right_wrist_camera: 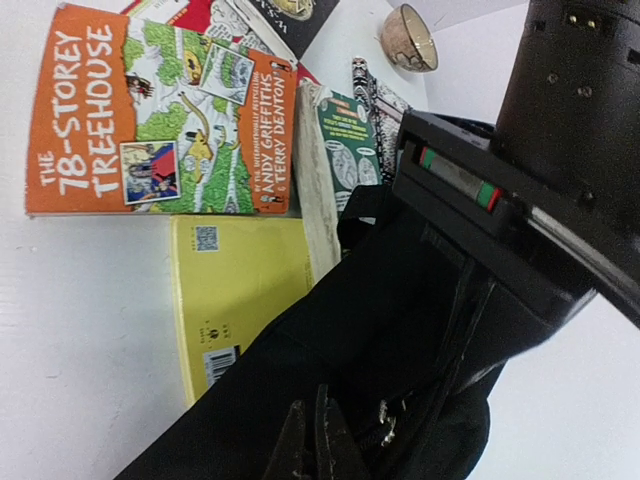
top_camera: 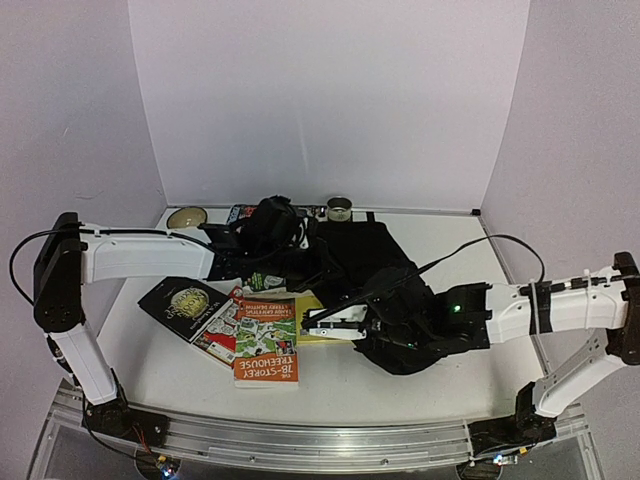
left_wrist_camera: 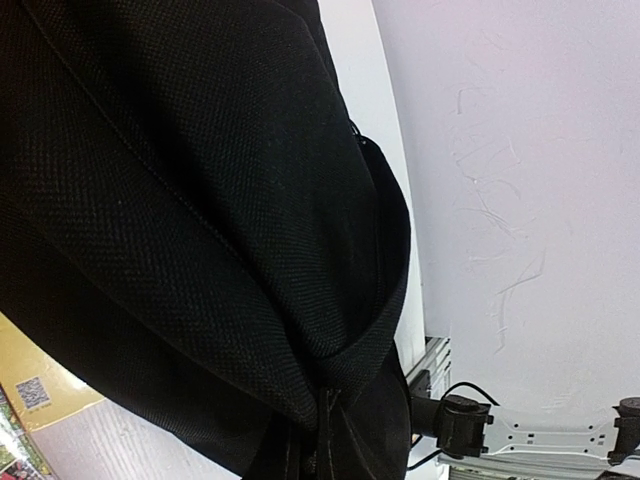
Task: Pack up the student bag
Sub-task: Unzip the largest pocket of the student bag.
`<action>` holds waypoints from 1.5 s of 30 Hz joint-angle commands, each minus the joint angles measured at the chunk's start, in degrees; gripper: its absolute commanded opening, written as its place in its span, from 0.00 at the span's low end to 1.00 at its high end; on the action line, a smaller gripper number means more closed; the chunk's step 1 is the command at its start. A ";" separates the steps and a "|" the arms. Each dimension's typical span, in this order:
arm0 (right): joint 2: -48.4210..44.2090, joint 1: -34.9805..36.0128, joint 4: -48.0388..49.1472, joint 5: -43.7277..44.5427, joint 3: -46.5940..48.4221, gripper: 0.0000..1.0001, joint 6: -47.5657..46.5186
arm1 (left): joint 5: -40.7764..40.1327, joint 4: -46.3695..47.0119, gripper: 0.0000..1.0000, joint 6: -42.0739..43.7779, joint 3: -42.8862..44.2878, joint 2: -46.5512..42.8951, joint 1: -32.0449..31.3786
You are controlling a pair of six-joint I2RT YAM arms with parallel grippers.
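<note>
The student bag [top_camera: 372, 258], a big black fabric backpack, lies across the middle of the table. My left gripper [top_camera: 272, 222] is at its far left top and is shut on a fold of the bag's cloth [left_wrist_camera: 200, 200]; the fingertips [left_wrist_camera: 322, 442] pinch the fabric at the bottom of the left wrist view. My right gripper [top_camera: 350, 328] is at the bag's near left edge. Its jaws [right_wrist_camera: 318, 440] are shut and lie against the bag's fabric [right_wrist_camera: 400, 330], beside a metal zipper pull [right_wrist_camera: 385, 428]. I see nothing clearly caught between them.
Books lie left of the bag: an orange "78-Storey Treehouse" [top_camera: 266, 352] [right_wrist_camera: 150, 110], a yellow book [top_camera: 312, 322] [right_wrist_camera: 240, 290] partly under the bag, and a black book [top_camera: 183, 300]. A small bowl [top_camera: 187, 217] [right_wrist_camera: 408, 38] and a tin [top_camera: 340, 208] stand at the back.
</note>
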 commanded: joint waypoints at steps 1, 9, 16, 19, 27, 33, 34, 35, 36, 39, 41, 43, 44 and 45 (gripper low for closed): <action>-4.61 0.28 -14.17 -7.64 3.81 0.00 7.76 | -3.25 -1.07 0.00 4.64 6.57 -0.12 1.61; -10.41 0.37 -31.94 -17.67 7.57 0.00 16.26 | -1.67 -6.20 0.00 9.46 10.22 2.71 5.79; -11.24 1.63 -39.56 -28.20 10.69 0.00 22.52 | -0.61 -12.75 0.00 16.75 16.92 6.39 7.59; -9.37 3.68 -39.05 -31.10 12.30 0.00 23.64 | 1.89 -15.89 0.00 19.98 21.18 9.43 7.60; -2.61 5.03 -26.94 -27.52 14.15 0.00 22.92 | 1.59 -16.78 0.35 19.78 19.33 6.57 7.59; 5.33 5.03 -21.95 -19.81 17.65 0.00 20.98 | -1.97 -16.78 0.57 15.76 8.71 -2.99 7.59; 6.34 5.03 -21.49 -19.47 18.19 0.00 20.67 | -2.08 -16.78 0.58 14.90 6.63 -4.44 7.58; 7.23 5.01 -21.03 -19.20 18.67 0.00 20.38 | -2.11 -16.78 0.59 13.90 4.52 -5.84 7.58; 7.88 4.98 -20.56 -19.08 19.00 0.00 20.12 | -1.94 -16.76 0.60 12.68 2.36 -7.10 7.57; 9.09 4.94 -19.32 -19.09 19.48 0.00 19.49 | -0.90 -16.55 0.62 9.81 -3.54 -10.35 6.89; 9.34 4.94 -18.75 -19.44 19.56 0.00 19.21 | 0.07 -15.81 0.63 8.44 -6.40 -11.33 5.73; 9.35 4.94 -18.08 -19.83 19.42 0.00 19.00 | 1.97 -13.52 0.65 7.40 -8.83 -11.63 4.48; 9.33 4.94 -17.72 -19.89 19.41 0.00 18.88 | 3.79 -11.24 0.65 6.90 -9.78 -11.40 3.82; 9.35 4.94 -17.41 -19.96 19.40 0.00 18.83 | 5.35 -9.25 0.65 6.27 -10.86 -11.07 3.27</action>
